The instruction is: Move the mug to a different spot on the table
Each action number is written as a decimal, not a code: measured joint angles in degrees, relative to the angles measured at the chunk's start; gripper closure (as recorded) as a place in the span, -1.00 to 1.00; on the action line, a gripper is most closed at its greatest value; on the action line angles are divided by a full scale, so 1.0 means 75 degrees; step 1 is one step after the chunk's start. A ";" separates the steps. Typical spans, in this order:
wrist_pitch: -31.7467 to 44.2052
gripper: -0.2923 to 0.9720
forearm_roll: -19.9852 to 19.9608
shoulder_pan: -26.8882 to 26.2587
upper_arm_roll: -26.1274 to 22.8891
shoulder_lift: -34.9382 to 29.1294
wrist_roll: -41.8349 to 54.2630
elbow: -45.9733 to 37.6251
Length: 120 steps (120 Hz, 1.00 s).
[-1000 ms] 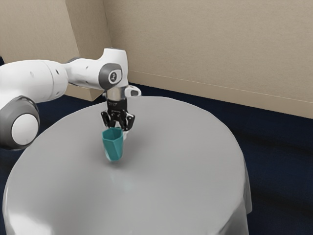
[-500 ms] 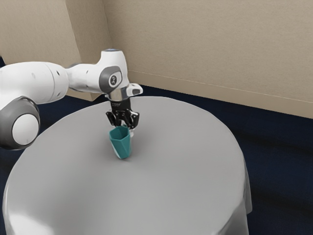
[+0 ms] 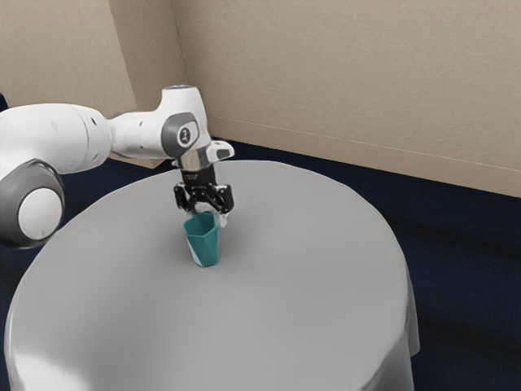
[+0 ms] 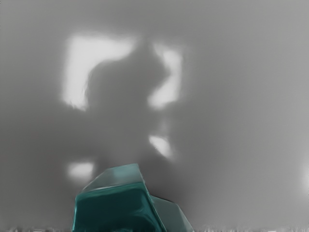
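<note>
Covering the far rim of the teal mug [image 3: 203, 243], the black gripper [image 3: 207, 212] hides the exact spots where its fingertips meet the mug's wall. The fingers stand close together and pinch that rim between them, so the mug is held. A small pale bit shows just beside the fingers on the exterior view's right; I cannot tell what it is. Whether the mug's base touches the grey round surface [image 3: 317, 285] or hangs just clear of it cannot be made out.

The mug is faceted, narrows toward its base and has its mouth upward. It sits toward the exterior view's left of the surface's middle and nearer the far edge. In the wrist view the mug [image 4: 120, 203] is cut off by the picture's lower edge, right under the hand. Beyond it a dark shadow lies on the surface [image 4: 251, 106], with bright patches around the shadow.

The white arm [image 3: 122, 134] is cut off at the exterior view's left edge, as is the surface at the lower edge. The arm reaches across roughly level toward the exterior view's right, bends at the wrist, and points the gripper straight down over the mug.
</note>
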 joint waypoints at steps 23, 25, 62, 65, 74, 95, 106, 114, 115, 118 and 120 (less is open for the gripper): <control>0.0012 -0.46 -0.0032 0.0017 0.0000 -0.0125 0.0017 -0.0178; 0.0013 -0.47 -0.0033 0.0017 0.0000 -0.0152 0.0017 -0.0201; 0.0018 -0.52 0.0025 -0.0120 0.0240 -0.1679 0.0033 -0.1080; 0.0017 -0.52 0.0030 -0.0160 0.0268 -0.1831 0.0034 -0.1158; 0.0009 -0.53 0.0045 -0.0216 0.0304 -0.2285 0.0041 -0.1455; -0.0078 -0.53 0.0566 -0.0287 0.0316 -0.3458 0.0059 -0.2045; -0.0299 -0.53 0.0878 -0.0306 0.0316 -0.4084 0.0067 -0.2233; -0.0447 -0.54 0.1180 -0.0371 0.0316 -0.4437 0.0074 -0.2342; -0.0463 -0.54 0.1212 -0.0378 0.0316 -0.4466 0.0077 -0.2349; -0.0507 -0.54 0.1304 -0.0396 0.0316 -0.4549 0.0092 -0.2370; -0.0534 -0.54 0.1361 -0.0406 0.0316 -0.4600 0.0106 -0.2380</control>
